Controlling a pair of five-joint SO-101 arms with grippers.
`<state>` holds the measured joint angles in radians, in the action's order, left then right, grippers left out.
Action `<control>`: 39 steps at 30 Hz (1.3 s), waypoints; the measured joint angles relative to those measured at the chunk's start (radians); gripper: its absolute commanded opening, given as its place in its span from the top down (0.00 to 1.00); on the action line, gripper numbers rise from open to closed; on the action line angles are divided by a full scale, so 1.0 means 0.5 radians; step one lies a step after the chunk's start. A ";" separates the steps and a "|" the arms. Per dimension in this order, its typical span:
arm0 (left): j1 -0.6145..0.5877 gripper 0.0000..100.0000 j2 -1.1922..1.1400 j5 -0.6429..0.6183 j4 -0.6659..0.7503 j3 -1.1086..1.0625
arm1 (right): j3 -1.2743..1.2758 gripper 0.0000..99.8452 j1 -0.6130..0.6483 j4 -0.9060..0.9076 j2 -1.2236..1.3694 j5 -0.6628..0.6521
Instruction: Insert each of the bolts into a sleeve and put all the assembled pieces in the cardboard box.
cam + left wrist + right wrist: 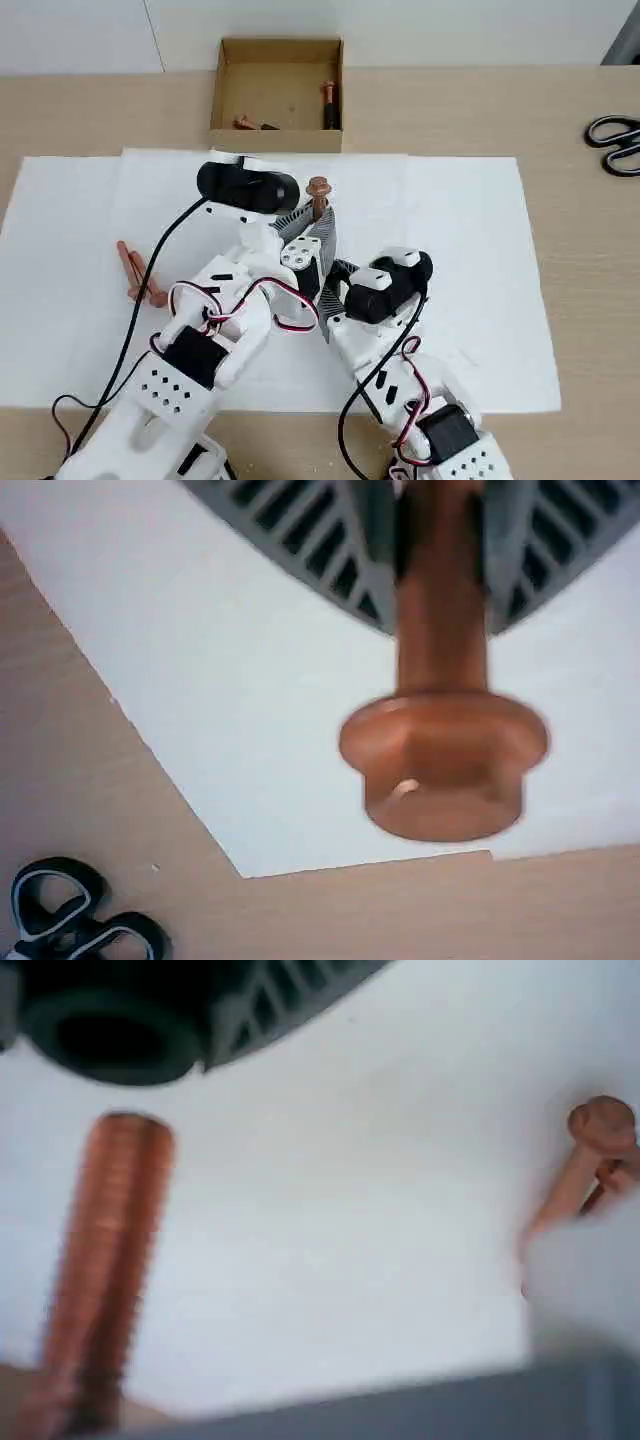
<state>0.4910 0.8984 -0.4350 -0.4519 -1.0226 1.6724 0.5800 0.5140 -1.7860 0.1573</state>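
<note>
My left gripper (318, 225) is shut on a copper bolt (318, 190), head pointing toward the cardboard box (275, 139). The left wrist view shows the bolt's hexagonal head (445, 770) sticking out past the grey fingers (300, 550). Just in front of it, my right gripper (333, 272) is shut on a black sleeve (110, 1035). In the right wrist view the sleeve's round opening faces the bolt's threaded end (110, 1250), a short gap apart. Two loose bolts (140, 275) lie on the white paper to the left.
The box holds a few assembled pieces (328, 105) along its right and front walls. White paper (470, 260) covers the middle of the wooden table. Black scissors (615, 143) lie at the far right edge, and both arms' cables trail toward the front.
</note>
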 measured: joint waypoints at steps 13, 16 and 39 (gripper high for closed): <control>0.114 0.99 0.012 0.000 0.000 -0.101 | 0.000 1.00 0.000 -0.003 -0.006 0.009; 0.114 0.99 0.012 0.000 0.000 -0.101 | 0.000 1.00 0.000 -0.003 -0.006 0.009; 0.144 0.99 0.025 -0.009 -0.282 -0.098 | 0.000 1.00 0.000 0.000 -0.006 0.009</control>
<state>0.5631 0.9106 -0.4396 -0.5930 -1.0717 1.6724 0.5800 0.5140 -1.7891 0.1619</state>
